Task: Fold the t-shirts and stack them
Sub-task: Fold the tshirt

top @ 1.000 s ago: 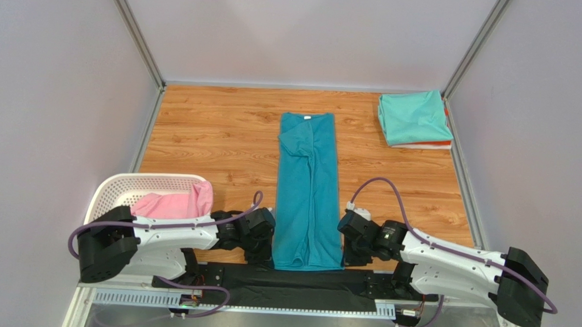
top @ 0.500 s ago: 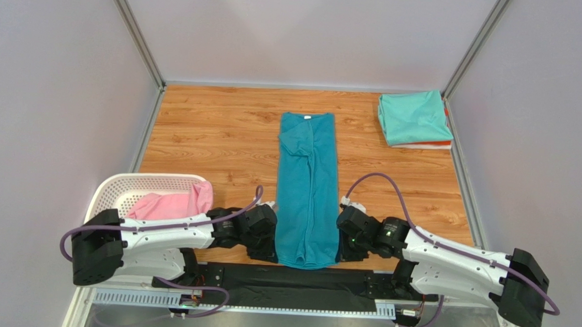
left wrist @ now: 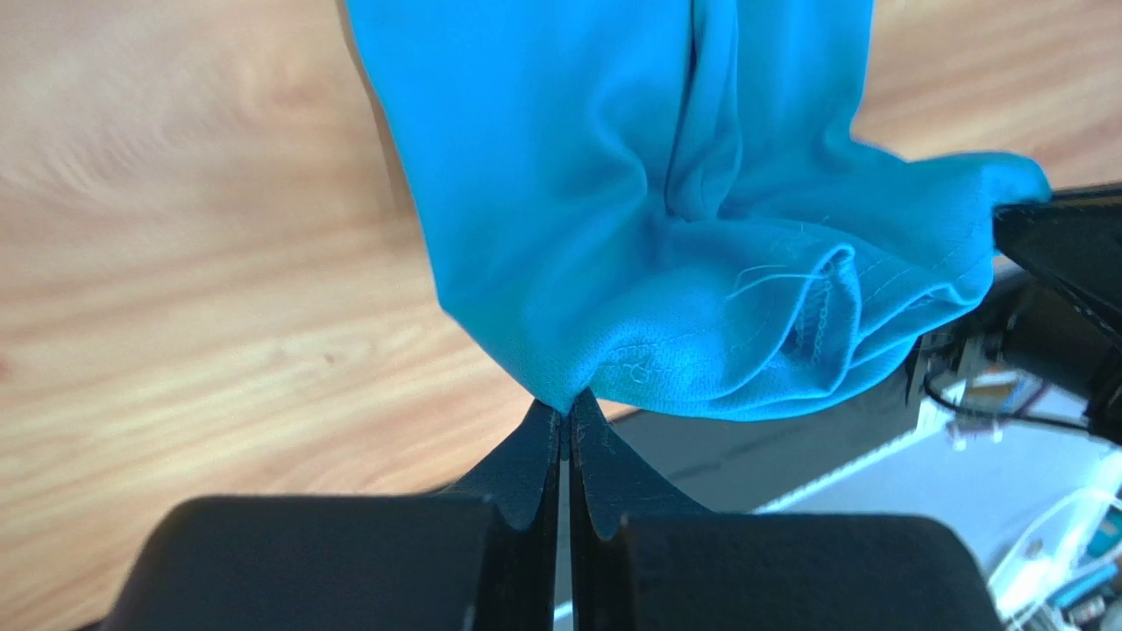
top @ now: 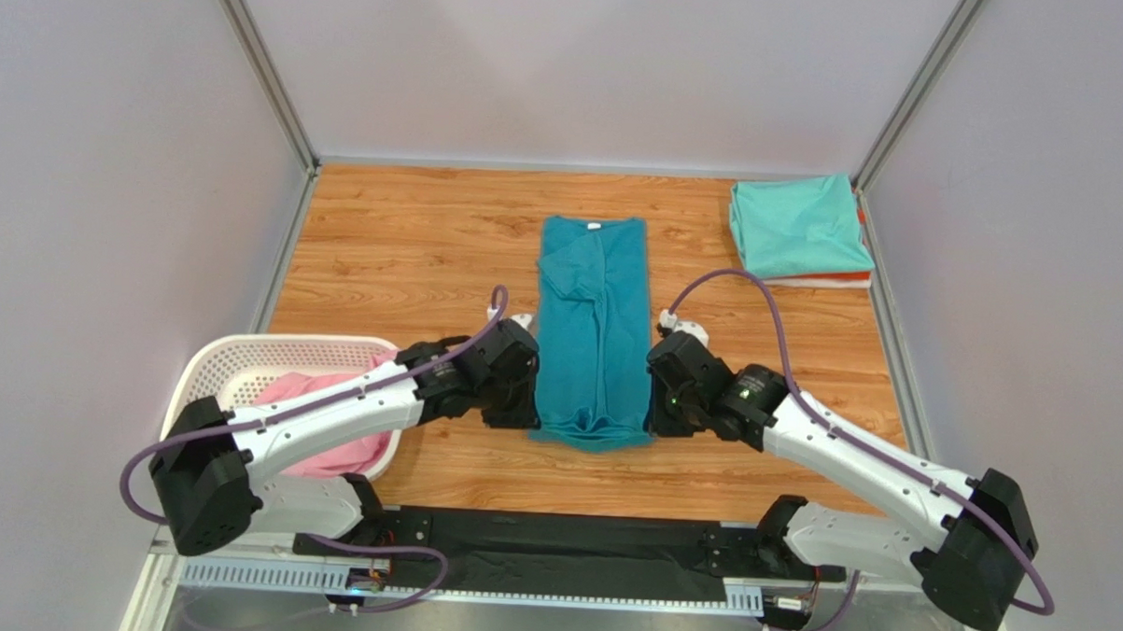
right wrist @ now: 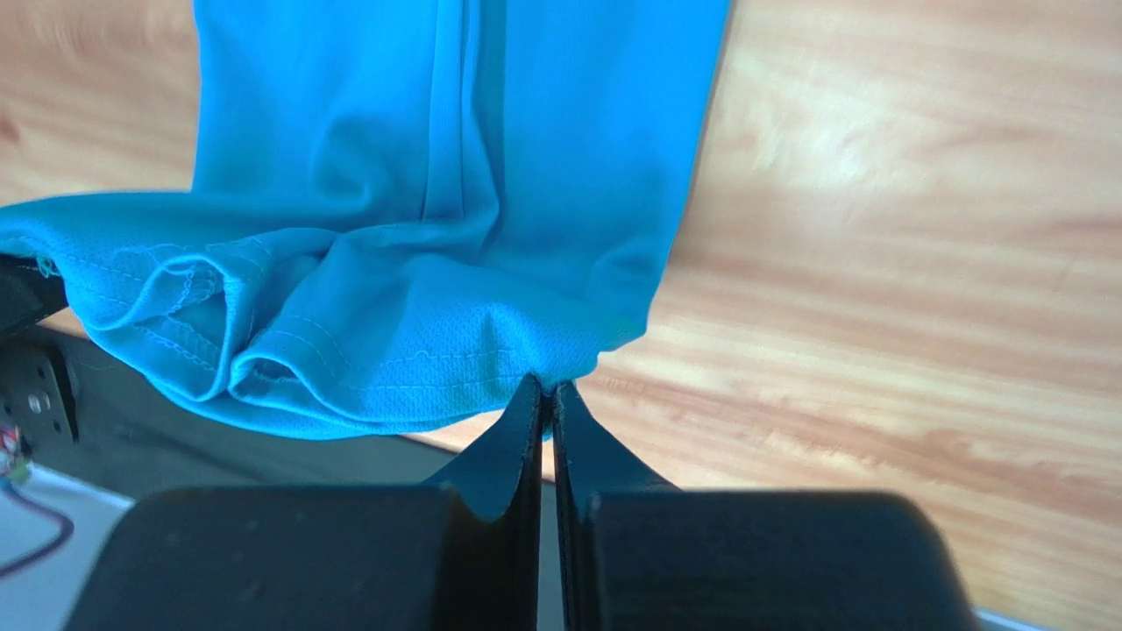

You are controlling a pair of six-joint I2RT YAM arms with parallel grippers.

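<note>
A deep teal t-shirt [top: 595,317] lies as a long narrow strip down the middle of the wooden table, collar at the far end. Its near hem is lifted off the table. My left gripper [top: 533,416] is shut on the hem's left corner [left wrist: 580,381], and my right gripper [top: 648,417] is shut on the right corner [right wrist: 553,368]. The hem sags between them in loose folds [left wrist: 790,316]. A mint green t-shirt [top: 798,226] lies folded at the far right on an orange one [top: 849,280]. A pink t-shirt [top: 328,420] sits in the basket.
A white lattice basket [top: 243,361] stands at the near left beside my left arm. Metal posts and grey walls border the table. A black strip [top: 559,540] and the arm bases run along the near edge.
Both grippers have carried the teal shirt's near hem up and away from the table's near edge toward the collar, so the visible strip is shorter.
</note>
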